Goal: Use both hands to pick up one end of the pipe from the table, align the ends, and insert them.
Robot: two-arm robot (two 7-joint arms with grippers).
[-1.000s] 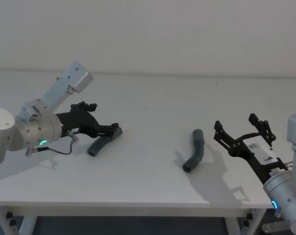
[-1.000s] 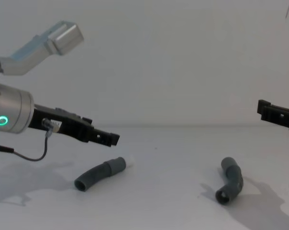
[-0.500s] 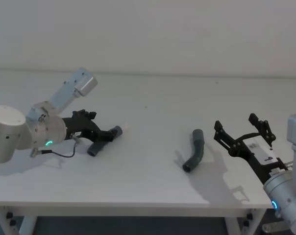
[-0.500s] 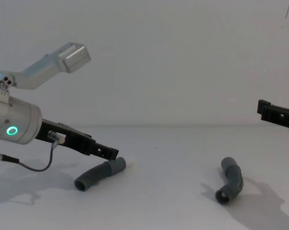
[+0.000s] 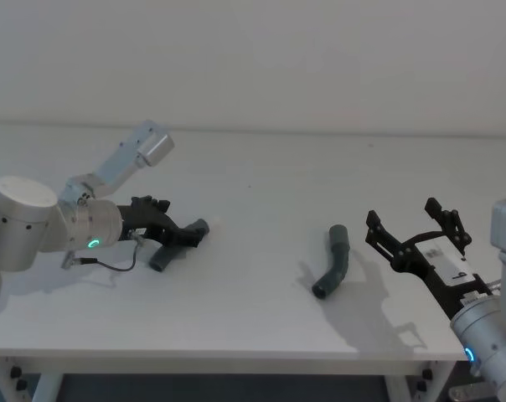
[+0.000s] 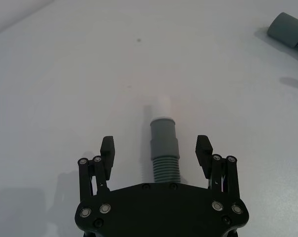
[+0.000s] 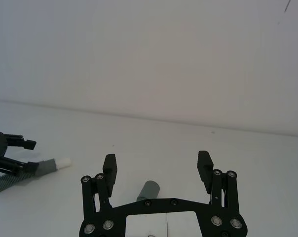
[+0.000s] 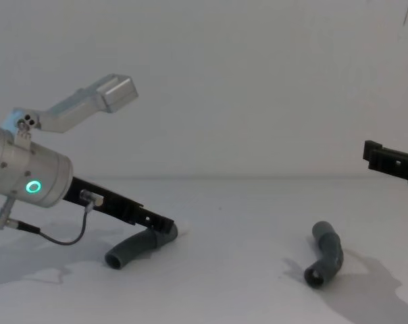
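Left arm (image 5: 35, 236): reaches in from the left, wrist angled low and forward.
Left gripper (image 6: 155, 146): fingers spread wide.
Right arm (image 5: 492, 335): lower right, held up.
Right gripper (image 5: 402, 213): fingers spread wide, in the air.

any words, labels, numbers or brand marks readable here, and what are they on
No text can be read.
White plate on the right pincer: a small dark mark, too small to read.
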